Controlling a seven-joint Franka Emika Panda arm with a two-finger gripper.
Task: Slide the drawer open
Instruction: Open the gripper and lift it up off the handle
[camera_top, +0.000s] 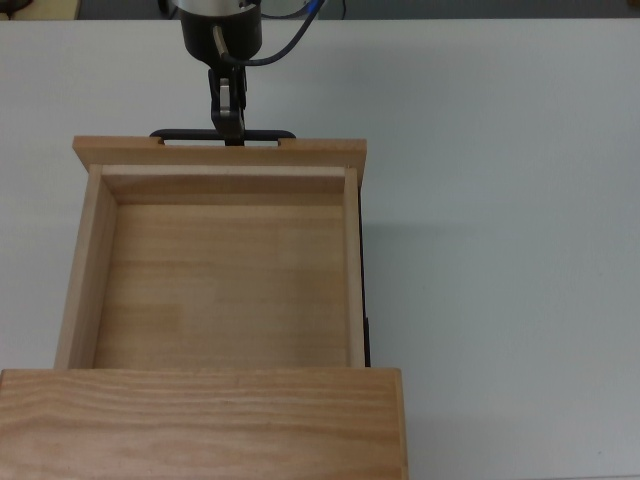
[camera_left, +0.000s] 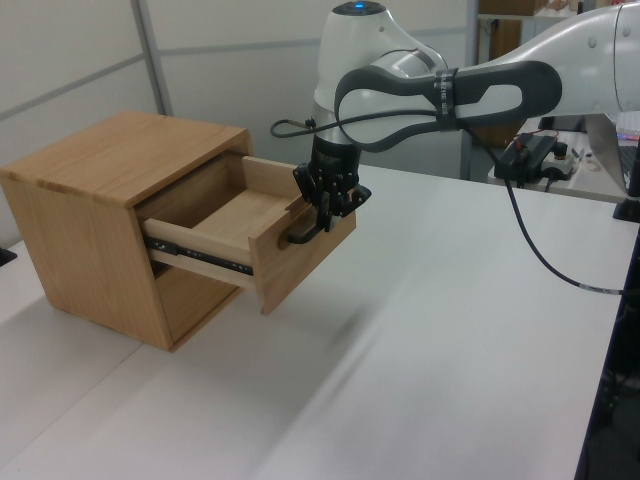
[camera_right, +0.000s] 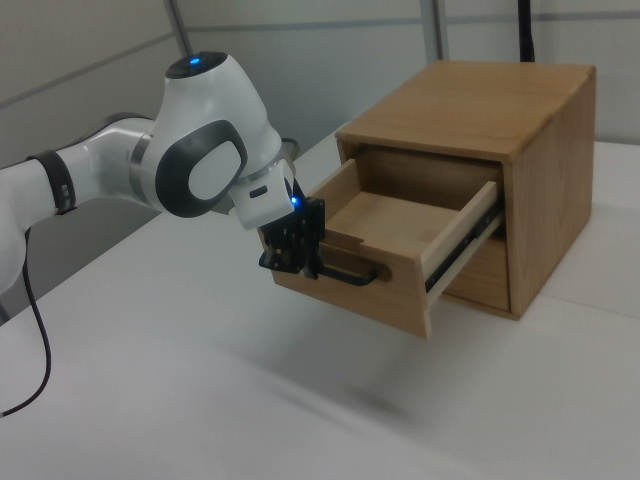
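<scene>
The gripper (camera_top: 228, 125) is clamped on the handle (camera_top: 222, 134), the thin black bar on the front of the drawer (camera_top: 220, 265). In the top view its fingers come down from the upper edge and meet the bar near its middle, just past the front panel. In the left view the gripper (camera_left: 328, 200) reaches in from the upper right, with the white arm (camera_left: 480, 80) bending away toward the left view's right; a black cable (camera_left: 545, 250) hangs from the arm above the table (camera_left: 450, 380). In the right view the gripper (camera_right: 296, 248) sits near the middle of the handle (camera_right: 350, 276), with a small blue light glowing just above it on the wrist.

The drawer stands pulled far out of the wooden cabinet (camera_left: 90, 210). Its inside is bare light wood, open to the top view, and only its rear part lies under the cabinet top (camera_top: 200, 425). In the left view the drawer (camera_left: 265, 235) juts out toward the left view's right, above the table, and a dark metal slide rail (camera_left: 195, 253) shows along its side. In the right view the drawer (camera_right: 400, 245) projects toward the right view's left, with a dark rail (camera_right: 465, 240) visible on its near side. The cabinet rests on the white table.
</scene>
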